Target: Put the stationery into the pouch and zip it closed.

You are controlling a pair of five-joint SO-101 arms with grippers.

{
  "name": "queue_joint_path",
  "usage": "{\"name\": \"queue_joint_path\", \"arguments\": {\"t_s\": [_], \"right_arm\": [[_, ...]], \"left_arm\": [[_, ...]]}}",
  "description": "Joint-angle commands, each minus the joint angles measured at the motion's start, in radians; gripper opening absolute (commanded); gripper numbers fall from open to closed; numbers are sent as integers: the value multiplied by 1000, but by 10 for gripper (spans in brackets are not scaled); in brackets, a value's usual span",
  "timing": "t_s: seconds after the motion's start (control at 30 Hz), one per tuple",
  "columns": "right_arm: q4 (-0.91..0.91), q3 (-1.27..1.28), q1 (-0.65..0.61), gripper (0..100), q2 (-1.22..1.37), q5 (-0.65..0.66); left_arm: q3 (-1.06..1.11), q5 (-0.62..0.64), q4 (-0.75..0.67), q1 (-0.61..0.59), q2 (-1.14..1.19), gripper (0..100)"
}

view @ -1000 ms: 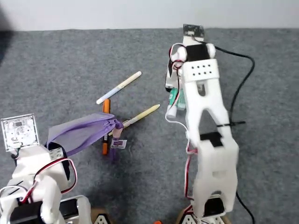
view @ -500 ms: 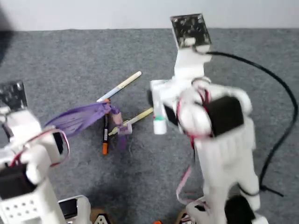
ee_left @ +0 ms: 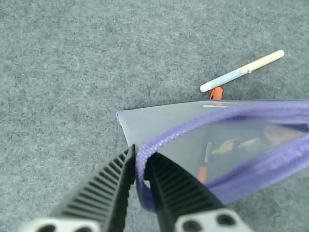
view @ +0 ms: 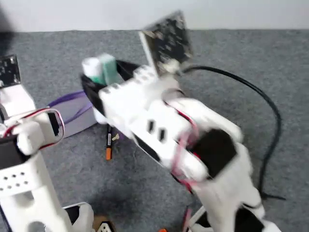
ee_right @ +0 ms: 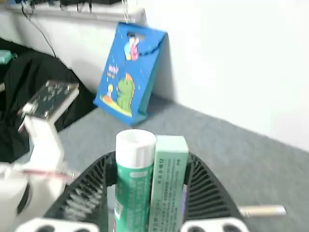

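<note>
The left pincer [ee_left: 140, 158] is clamped on the purple zip edge at one corner of the pouch [ee_left: 193, 126], its ribbed jaws nearly together with only the fabric between them. From that corner the pouch's two zip edges spread apart, so the mouth is open. Through its translucent wall a part of the orange pen [ee_left: 217, 93] shows. A pastel pen [ee_left: 241, 72] lies on the grey tabletop [ee_left: 72, 58] just past the pouch.

The right pincer [ee_right: 150, 166] is closed on two things side by side: a green-and-white glue stick [ee_right: 133, 186] and a green eraser box [ee_right: 167, 181], both upright between its jaws. From the high view this loaded pincer [view: 103, 73] is raised close by the pouch [view: 72, 110], and the orange pen [view: 108, 147] lies beside the pouch. A blue gift bag [ee_right: 130, 72] stands against the wall behind.
</note>
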Motion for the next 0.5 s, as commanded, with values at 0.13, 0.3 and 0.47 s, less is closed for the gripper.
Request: {"name": "queue_joint_path", "arguments": {"t_s": [0.13, 0.3, 0.47], "right_arm": [[-332, -5, -12, 8, 179, 12], [-383, -5, -12, 8, 254, 6], [-372, -3, 2, 8, 245, 6]], "left_arm": [[-81, 11, 2, 5, 107, 13], [-81, 44, -2, 3, 121, 13], [-81, 44, -3, 2, 121, 13]]}}
